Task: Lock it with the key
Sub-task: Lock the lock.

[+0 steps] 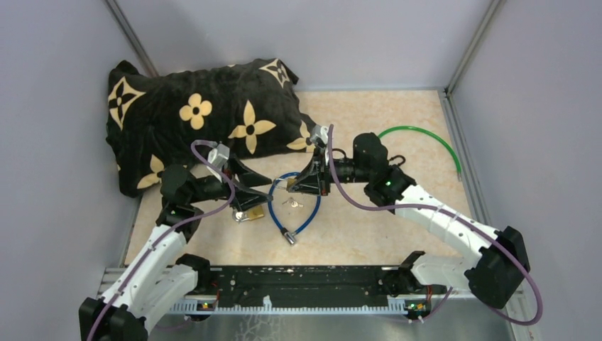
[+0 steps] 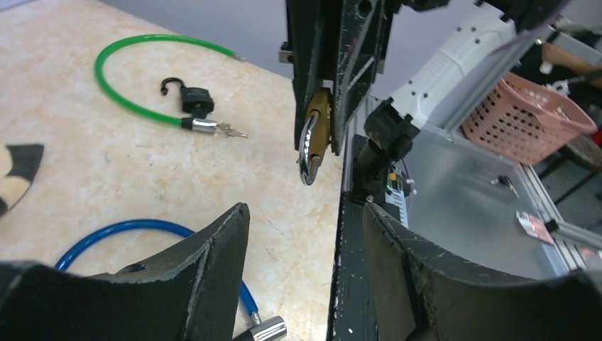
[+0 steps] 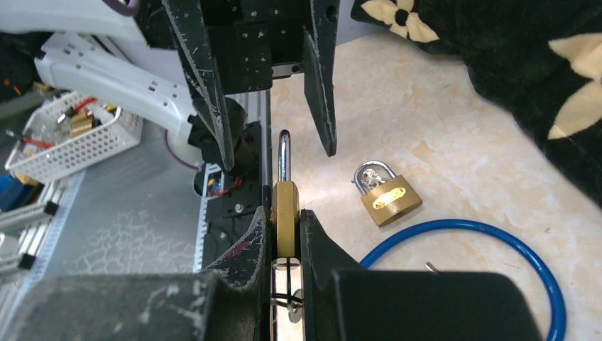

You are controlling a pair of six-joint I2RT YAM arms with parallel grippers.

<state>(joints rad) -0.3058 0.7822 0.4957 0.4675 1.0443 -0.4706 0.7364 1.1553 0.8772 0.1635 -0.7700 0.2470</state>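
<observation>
The brass padlock point(image 3: 286, 206) is pinched tight between the fingers of the right hand point(image 3: 284, 226). Its silver hoop points at the gap of the left hand point(image 2: 305, 211), which is spread wide and holds nothing.

The top view and the right wrist view show a second brass padlock point(image 3: 387, 199). It lies flat on the tabletop point(image 3: 440, 128), just right of that hand and beside a blue cable point(image 3: 454, 224).

Only the left wrist view shows a small black padlock point(image 2: 193, 98) and a key point(image 2: 231, 131) on a green cable point(image 2: 168, 118), far past the left hand.

In the top view, small silver keys point(image 1: 292, 204) show right by the right hand. I cannot tell if they hang or lie there. A black pillow point(image 1: 163, 135) with yellow flowers sits behind both hands.
</observation>
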